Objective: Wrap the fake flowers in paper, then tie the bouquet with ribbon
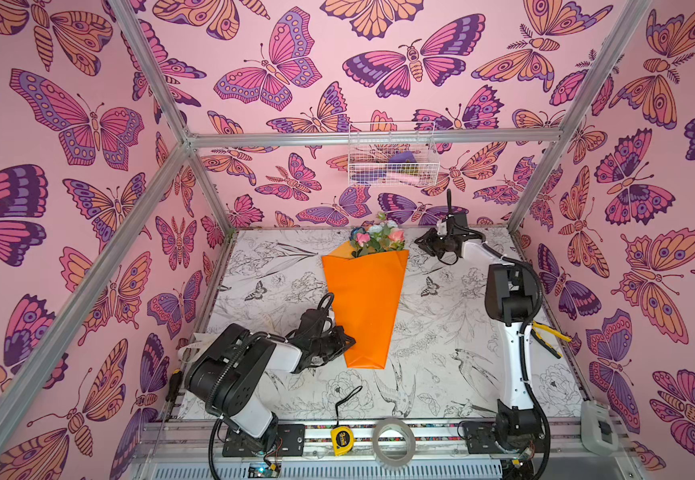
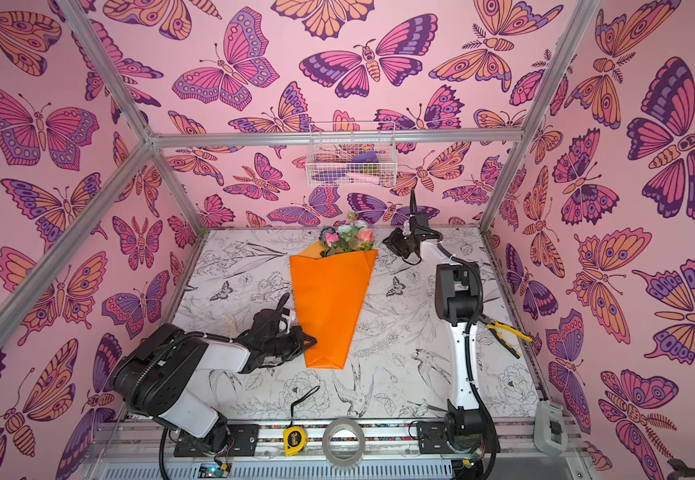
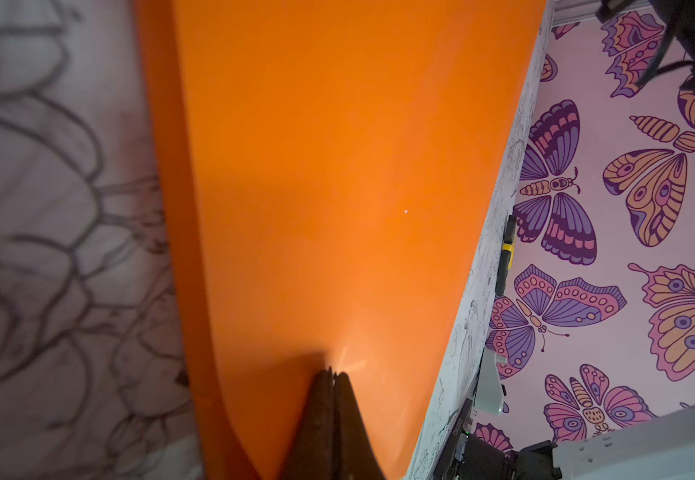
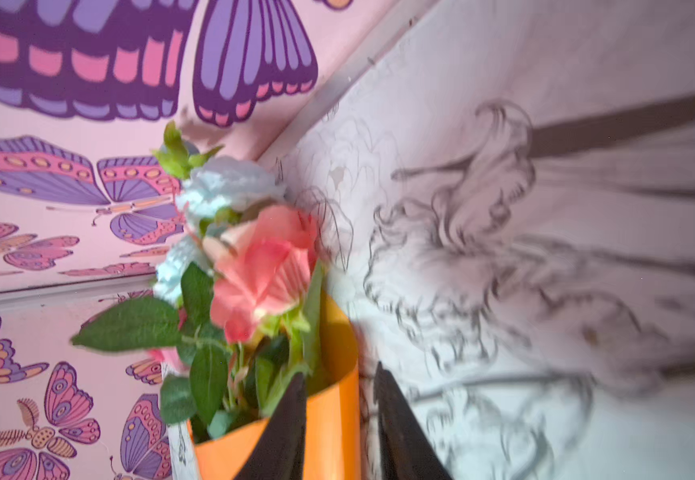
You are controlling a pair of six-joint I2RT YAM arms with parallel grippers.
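Left gripper (image 3: 331, 371) (pinched closed) touches the bouquet (image 1: 364, 307); right gripper (image 4: 339, 370) hangs beside.

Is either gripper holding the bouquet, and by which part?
Right gripper is open, holding nothing. Left gripper is shut against the bouquet, on its orange wrap near the narrow end; a pinch cannot be told.

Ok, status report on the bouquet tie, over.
Left fingers shut, tips at the wrap's narrow end. Right fingers open beside the flower end. Bouquet flat on table, untied. Nothing blocking.
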